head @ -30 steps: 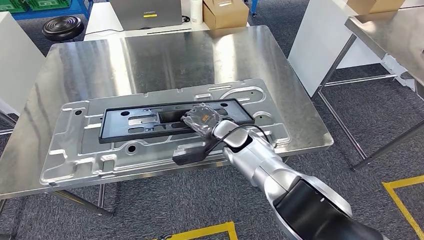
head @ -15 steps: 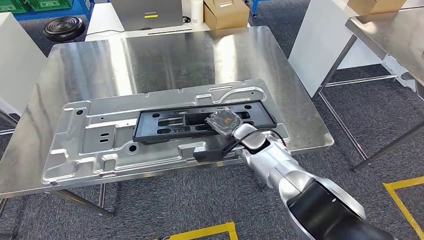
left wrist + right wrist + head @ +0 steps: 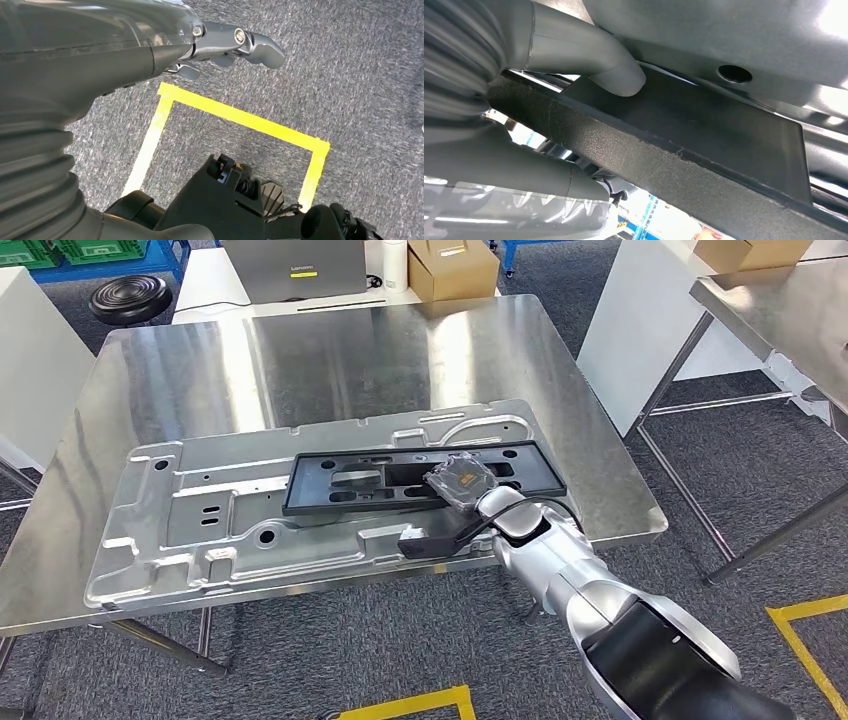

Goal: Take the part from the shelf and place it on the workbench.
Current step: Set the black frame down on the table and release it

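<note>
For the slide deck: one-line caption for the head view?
Right hand grips the black part over the silver stamped panel on the steel workbench.

Our right arm (image 3: 600, 610) reaches up from the lower right of the head view toward the frame's centre, its hand (image 3: 462, 480) gripping the black part (image 3: 400, 475), thumb (image 3: 609, 75) pressed on it. Our left hand (image 3: 220, 45) hangs with nothing in it, fingers loosely extended.

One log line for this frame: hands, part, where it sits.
right hand: grips black part | part: over silver panel on workbench | left hand: holds nothing, over carpet
</note>
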Action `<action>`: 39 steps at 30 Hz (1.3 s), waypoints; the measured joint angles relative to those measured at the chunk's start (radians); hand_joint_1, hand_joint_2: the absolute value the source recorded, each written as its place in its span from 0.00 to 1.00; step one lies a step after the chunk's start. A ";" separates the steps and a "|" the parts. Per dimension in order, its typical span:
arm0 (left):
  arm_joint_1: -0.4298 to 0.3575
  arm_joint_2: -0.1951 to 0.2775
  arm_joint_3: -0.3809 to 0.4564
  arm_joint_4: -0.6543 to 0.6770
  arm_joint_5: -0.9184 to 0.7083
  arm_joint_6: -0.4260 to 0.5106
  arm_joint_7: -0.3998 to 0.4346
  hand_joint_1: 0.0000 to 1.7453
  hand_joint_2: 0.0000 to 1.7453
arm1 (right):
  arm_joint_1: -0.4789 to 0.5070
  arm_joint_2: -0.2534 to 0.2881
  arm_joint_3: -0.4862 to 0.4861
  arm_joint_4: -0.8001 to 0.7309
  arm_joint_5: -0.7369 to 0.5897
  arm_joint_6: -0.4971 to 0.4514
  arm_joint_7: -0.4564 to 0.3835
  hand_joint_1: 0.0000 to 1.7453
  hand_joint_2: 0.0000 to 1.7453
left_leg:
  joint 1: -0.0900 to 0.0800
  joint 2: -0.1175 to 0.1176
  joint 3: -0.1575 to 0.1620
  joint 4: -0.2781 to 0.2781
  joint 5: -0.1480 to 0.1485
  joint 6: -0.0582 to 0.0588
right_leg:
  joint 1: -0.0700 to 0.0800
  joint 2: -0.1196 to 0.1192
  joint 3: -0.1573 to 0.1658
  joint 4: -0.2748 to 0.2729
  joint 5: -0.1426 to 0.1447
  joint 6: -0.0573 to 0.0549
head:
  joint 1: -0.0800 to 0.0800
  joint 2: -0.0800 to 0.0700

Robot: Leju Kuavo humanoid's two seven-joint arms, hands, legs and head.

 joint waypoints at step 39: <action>0.002 0.010 -0.011 0.000 0.008 -0.021 0.002 0.00 1.00 | -0.052 -0.018 -0.257 0.003 -0.332 0.390 0.080 0.00 0.00 | 0.000 -0.002 0.002 0.000 0.000 0.000 | 0.000 -0.001 0.003 0.000 0.000 0.000 | 0.000 0.000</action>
